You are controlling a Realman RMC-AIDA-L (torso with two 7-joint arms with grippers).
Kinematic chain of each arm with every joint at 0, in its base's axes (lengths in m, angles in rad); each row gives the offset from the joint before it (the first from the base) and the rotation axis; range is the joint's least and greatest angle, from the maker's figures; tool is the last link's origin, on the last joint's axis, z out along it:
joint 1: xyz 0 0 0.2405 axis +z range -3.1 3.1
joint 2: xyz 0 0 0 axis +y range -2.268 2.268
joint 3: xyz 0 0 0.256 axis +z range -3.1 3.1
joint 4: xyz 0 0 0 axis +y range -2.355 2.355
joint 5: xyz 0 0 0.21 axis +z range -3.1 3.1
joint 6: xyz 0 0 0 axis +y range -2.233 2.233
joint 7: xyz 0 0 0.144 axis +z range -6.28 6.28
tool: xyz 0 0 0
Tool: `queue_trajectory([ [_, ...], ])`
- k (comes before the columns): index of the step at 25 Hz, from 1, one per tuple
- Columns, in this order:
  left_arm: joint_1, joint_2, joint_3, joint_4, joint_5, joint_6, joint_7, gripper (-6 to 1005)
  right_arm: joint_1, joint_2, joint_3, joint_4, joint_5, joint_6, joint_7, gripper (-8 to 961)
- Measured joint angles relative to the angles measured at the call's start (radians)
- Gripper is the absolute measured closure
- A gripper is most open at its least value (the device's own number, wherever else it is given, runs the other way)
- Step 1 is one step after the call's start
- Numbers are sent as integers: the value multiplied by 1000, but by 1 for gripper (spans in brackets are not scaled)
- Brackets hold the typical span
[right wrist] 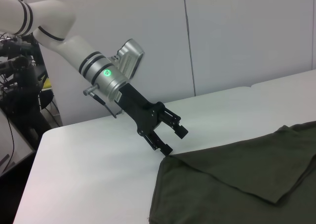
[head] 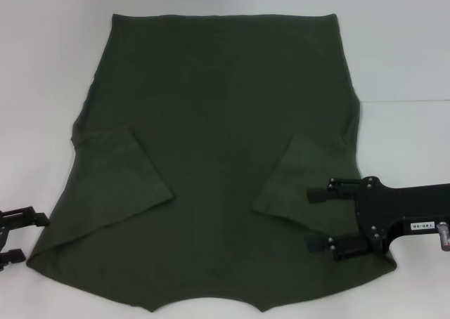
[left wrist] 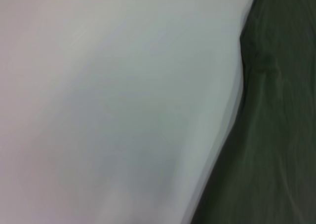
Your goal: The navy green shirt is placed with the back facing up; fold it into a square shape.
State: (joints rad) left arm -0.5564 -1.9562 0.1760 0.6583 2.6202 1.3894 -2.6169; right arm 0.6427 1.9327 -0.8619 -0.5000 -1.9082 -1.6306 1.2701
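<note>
The navy green shirt [head: 225, 122] lies flat on the white table [head: 42, 66], both sleeves folded inward over its body. My right gripper [head: 309, 219] is open and hovers over the shirt's right side, above the folded right sleeve [head: 292, 182]. At the shirt's near left corner my left gripper [head: 35, 237] is open with nothing between its fingers. In the right wrist view the left gripper [right wrist: 176, 141] hangs just above that corner of the shirt [right wrist: 237, 184]. The left wrist view shows only the shirt's edge [left wrist: 276, 135] against the table.
White table surface [right wrist: 98, 160] runs around the shirt on the left, right and far sides. A seam between two table tops [head: 408, 102] crosses the far right. Beyond the table's end stand a pale wall and dark equipment [right wrist: 17, 86].
</note>
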Motion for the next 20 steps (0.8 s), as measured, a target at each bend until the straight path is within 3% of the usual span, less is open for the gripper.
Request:
queue_trajectory([
  [20, -18, -1, 25, -30, 0, -1, 12, 86, 11, 0, 3, 5, 2, 7, 0, 27],
])
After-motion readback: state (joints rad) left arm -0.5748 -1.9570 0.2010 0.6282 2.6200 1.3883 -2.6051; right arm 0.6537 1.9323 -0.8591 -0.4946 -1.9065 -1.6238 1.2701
